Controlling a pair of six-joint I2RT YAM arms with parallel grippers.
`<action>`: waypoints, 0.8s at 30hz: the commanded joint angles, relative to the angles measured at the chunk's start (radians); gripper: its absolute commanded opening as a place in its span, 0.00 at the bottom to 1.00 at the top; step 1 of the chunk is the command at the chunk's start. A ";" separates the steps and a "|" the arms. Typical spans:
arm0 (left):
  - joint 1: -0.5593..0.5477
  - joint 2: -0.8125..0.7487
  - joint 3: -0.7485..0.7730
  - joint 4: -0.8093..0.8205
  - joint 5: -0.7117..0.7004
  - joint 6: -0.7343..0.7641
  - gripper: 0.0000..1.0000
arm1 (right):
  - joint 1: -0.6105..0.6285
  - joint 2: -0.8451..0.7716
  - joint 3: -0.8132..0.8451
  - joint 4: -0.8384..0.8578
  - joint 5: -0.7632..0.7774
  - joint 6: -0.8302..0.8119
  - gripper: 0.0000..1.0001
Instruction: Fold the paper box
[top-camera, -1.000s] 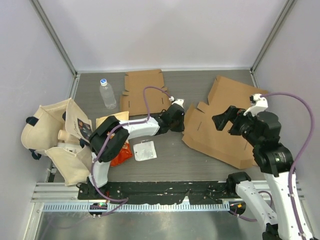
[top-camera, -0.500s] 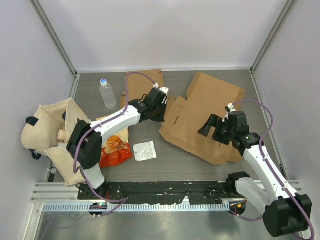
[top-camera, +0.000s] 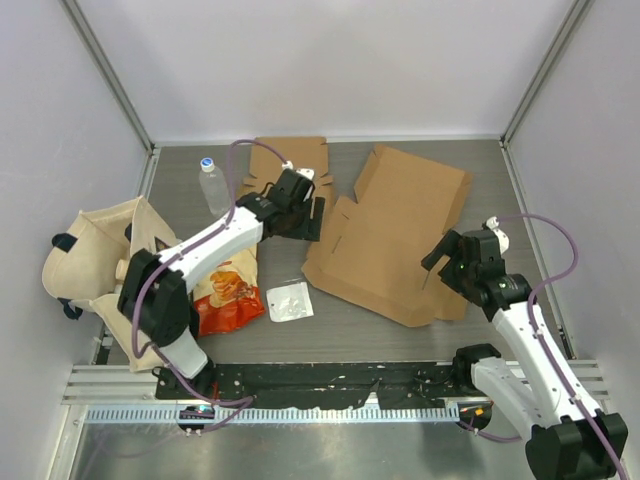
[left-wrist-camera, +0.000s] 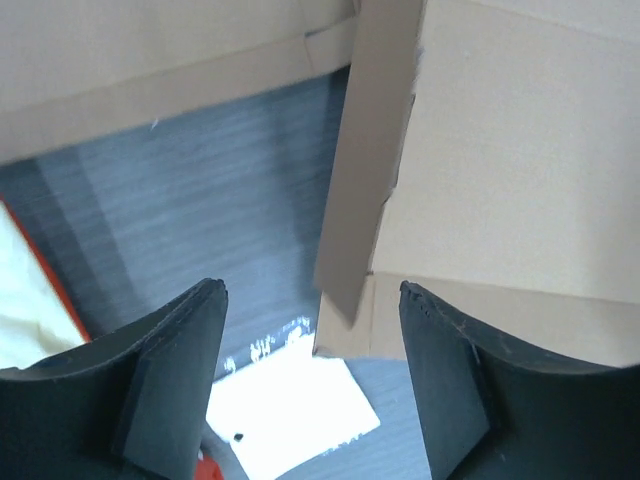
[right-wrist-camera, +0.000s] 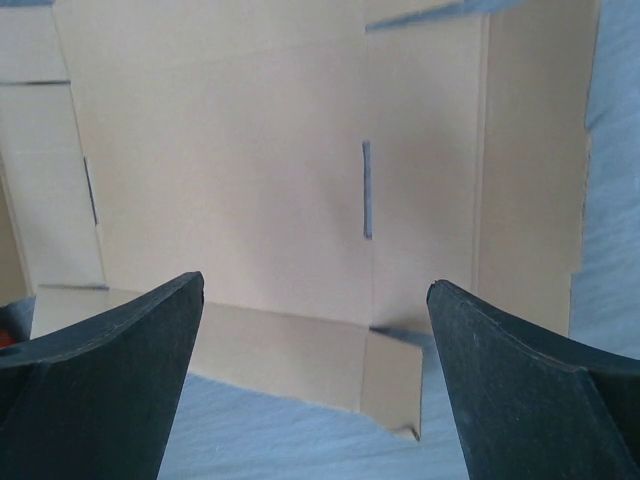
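Two robot arms reach over the dark grey table (top-camera: 360, 325). We see the big flat brown cardboard box sheet (top-camera: 395, 235) lying open on the table, from the middle over to the right side. It is not folded up yet. The left gripper (top-camera: 308, 215) sits just beside the left edge of this sheet. In the left wrist view its two black fingers (left-wrist-camera: 170, 370) are spread apart, and nothing is pinched between them. A thin flap of the sheet shows just past the fingers. The right gripper (top-camera: 440, 255) hangs over the near right part of the sheet. In the right wrist view its fingers (right-wrist-camera: 100, 370) are spread very wide with nothing between them, and the sheet, with a thin slit cut in it, lies below. They do not touch the cardboard. A smaller flat brown cardboard sheet (top-camera: 285, 160) lies at the back of the table, behind the left gripper. A clear plastic water bottle with a blue cap (top-camera: 213, 186) stands at the back left. A cream cloth bag with dark handles (top-camera: 95, 270) lies on the far left. An orange snack bag (top-camera: 228, 292) lies next to it, partly under the left arm. A small white flat packet (top-camera: 290, 300) lies just to the right of the snack bag, near the sheet's left corner.
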 joint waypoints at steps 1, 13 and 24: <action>-0.002 -0.186 -0.129 0.085 -0.013 -0.066 0.75 | -0.002 -0.053 0.023 -0.161 -0.102 0.104 0.99; -0.036 -0.340 -0.481 0.330 0.143 -0.204 0.69 | 0.000 -0.049 -0.049 -0.367 -0.153 0.092 1.00; -0.082 -0.244 -0.470 0.424 0.051 -0.239 0.59 | 0.006 0.031 -0.140 -0.249 -0.332 0.062 0.68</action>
